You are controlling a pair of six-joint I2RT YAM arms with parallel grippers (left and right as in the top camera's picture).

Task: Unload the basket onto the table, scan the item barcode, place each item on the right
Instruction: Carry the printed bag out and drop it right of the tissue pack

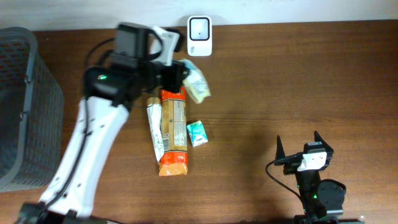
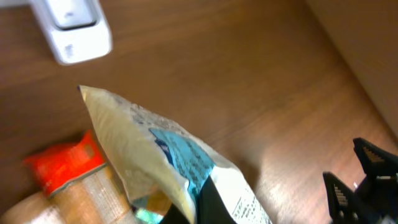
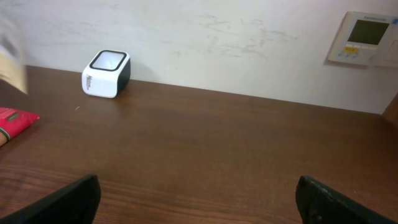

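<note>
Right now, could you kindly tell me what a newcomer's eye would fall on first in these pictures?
The left claw stands out first: it is shut on a pale snack bag with blue print, held at the back of the table close to the white scanner. Next comes the long orange package lying mid-table, while the right claw sits open and empty at the near right.

The left arm [image 1: 84, 146] reaches far forward, and the left tool [image 1: 180, 73] is pinched tight. The right tool [image 1: 298, 146] (pulled back close to its base) points forward with both fingers [image 3: 68, 200] spread wide.
</note>
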